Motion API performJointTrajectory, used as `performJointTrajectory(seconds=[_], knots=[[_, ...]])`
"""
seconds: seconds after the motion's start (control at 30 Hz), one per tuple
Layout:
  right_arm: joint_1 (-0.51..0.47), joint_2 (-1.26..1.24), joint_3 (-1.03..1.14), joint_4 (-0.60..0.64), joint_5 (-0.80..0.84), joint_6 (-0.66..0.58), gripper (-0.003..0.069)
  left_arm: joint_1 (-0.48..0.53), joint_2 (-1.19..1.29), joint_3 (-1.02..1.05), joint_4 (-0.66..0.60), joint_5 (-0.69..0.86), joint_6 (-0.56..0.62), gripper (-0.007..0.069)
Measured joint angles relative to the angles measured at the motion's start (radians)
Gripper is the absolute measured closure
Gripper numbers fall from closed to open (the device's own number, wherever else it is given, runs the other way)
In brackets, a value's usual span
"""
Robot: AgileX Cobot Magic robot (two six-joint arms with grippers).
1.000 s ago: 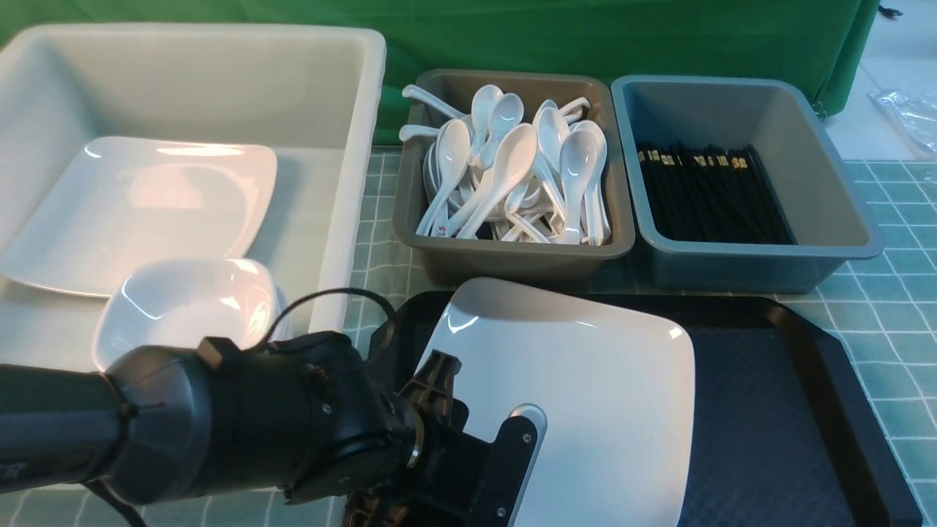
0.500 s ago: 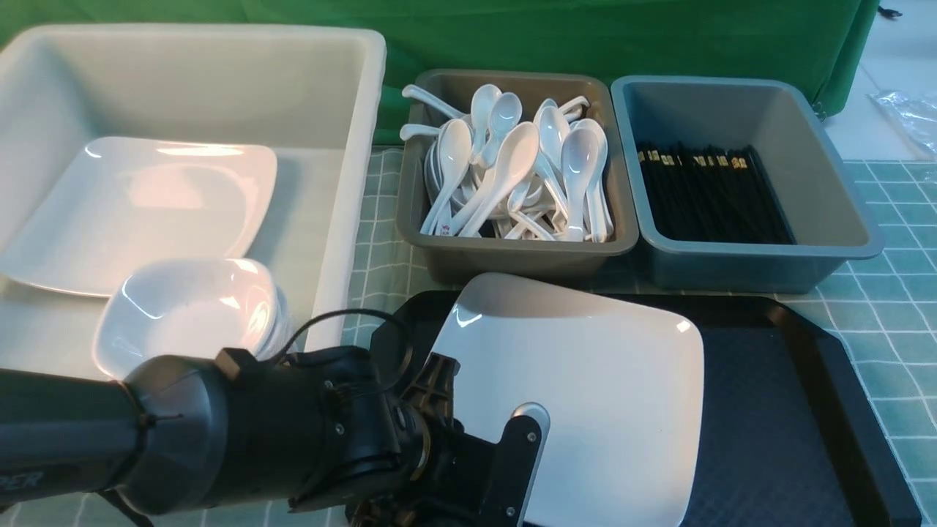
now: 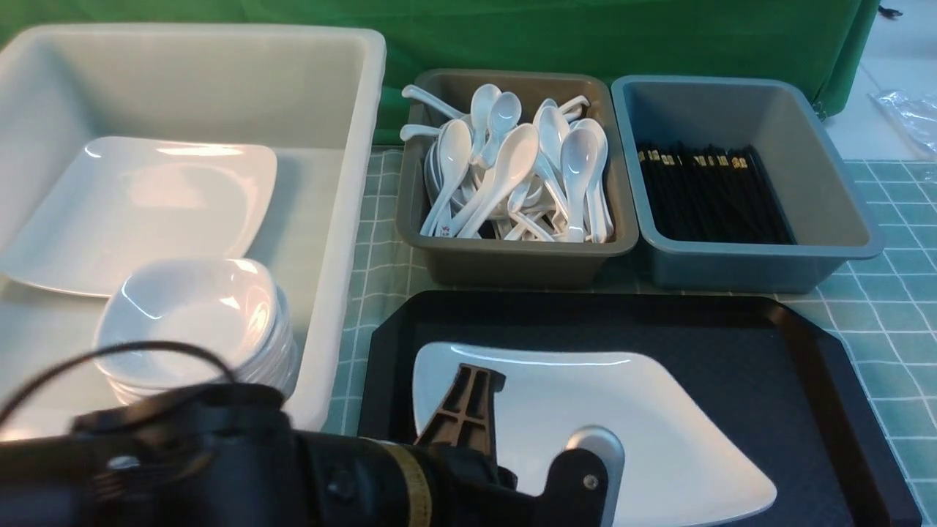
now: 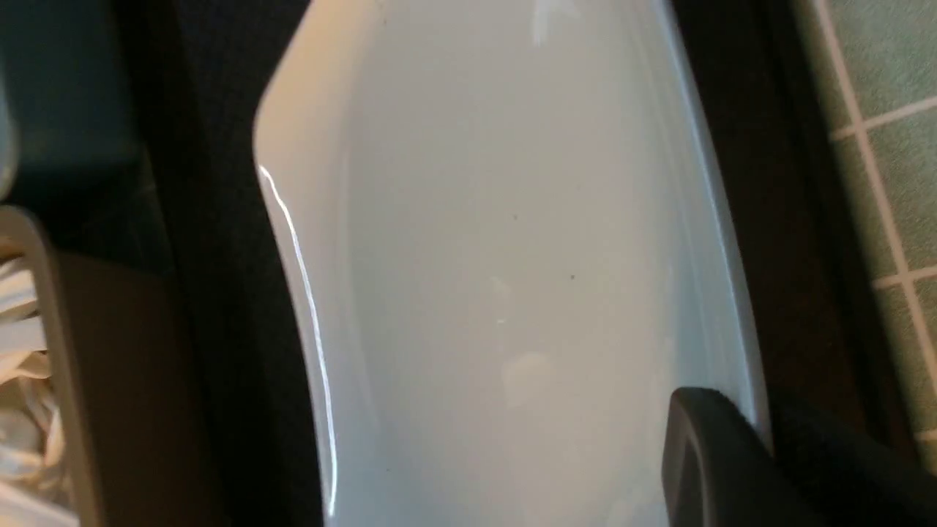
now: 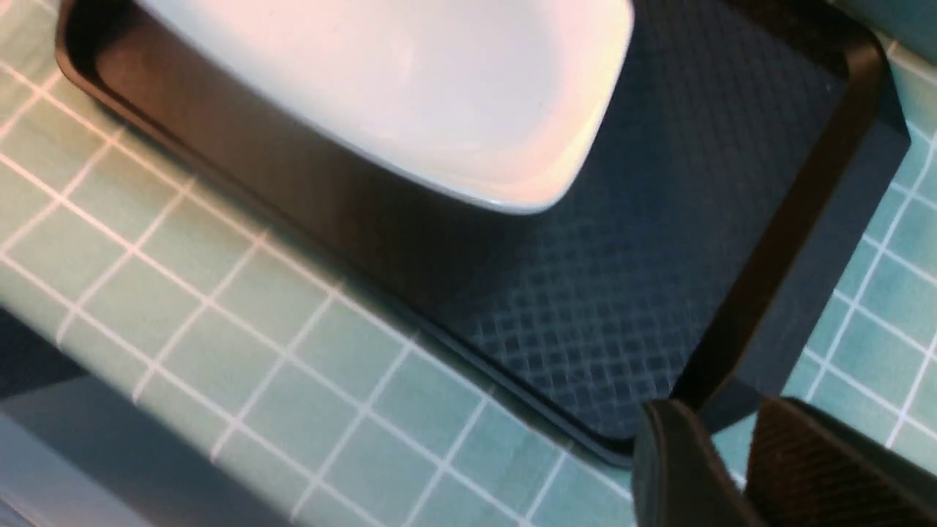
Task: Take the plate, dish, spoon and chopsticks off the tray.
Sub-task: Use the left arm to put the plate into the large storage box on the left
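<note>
The white square plate (image 3: 622, 410) is over the left half of the black tray (image 3: 768, 351), tilted, with one corner reaching toward the tray's near right. My left gripper (image 3: 585, 468) is at the plate's near edge and shut on its rim. The left wrist view shows one finger (image 4: 703, 454) on top of the plate (image 4: 512, 256) and the other below the rim. My right gripper (image 5: 725, 421) hovers beyond the tray's corner (image 5: 798, 219), its jaws slightly open and holding nothing. No dish, spoon or chopsticks show on the tray.
A big white bin (image 3: 351, 183) at the left holds another large plate (image 3: 146, 205) and a stack of small white dishes (image 3: 198, 322). Behind the tray, a brown bin (image 3: 512, 256) holds several white spoons and a grey bin (image 3: 827, 241) holds black chopsticks. Green checked cloth (image 3: 893, 322) surrounds them.
My left gripper's jaws have closed on the plate's rim and the arm has drawn back toward the camera. The plate now sits higher and nearer, less steeply tilted.
</note>
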Motion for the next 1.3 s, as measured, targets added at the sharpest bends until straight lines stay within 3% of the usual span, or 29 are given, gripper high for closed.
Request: performJointTrajectory(seconds=[0.17,0.33,0.63,0.73,0.87,0.93,1.0,1.3], knots=[[0.000,0.000,-0.005,-0.002,-0.019,0.011,0.0474,-0.001,-0.059,0.001,-0.023,0.024,-0.012,0.0599],[0.000,0.000,-0.052,-0.035,-0.018,0.052,0.0613,-0.001,-0.119,-0.011,-0.071,0.029,-0.018,0.0597],[0.000,-0.001,-0.133,-0.065,-0.017,0.100,0.0636,-0.001,-0.229,-0.144,-0.113,0.070,-0.021,0.0594],[0.000,-0.001,-0.157,-0.080,-0.029,0.115,0.0637,0.002,-0.267,-0.186,-0.062,0.137,-0.052,0.0594],[0.000,-0.001,-0.165,-0.083,-0.076,0.129,0.0637,0.060,-0.278,-0.210,0.111,0.245,-0.175,0.0594],[0.000,0.003,-0.166,-0.083,-0.117,0.136,0.0637,0.177,-0.277,-0.211,0.258,0.302,-0.220,0.0594],[0.000,0.019,-0.167,-0.083,-0.133,0.136,0.0637,0.282,-0.272,-0.211,0.298,0.307,-0.230,0.0594],[0.000,0.107,-0.169,-0.055,-0.143,0.068,0.0637,0.747,-0.095,-0.221,0.303,0.177,-0.319,0.0594]])
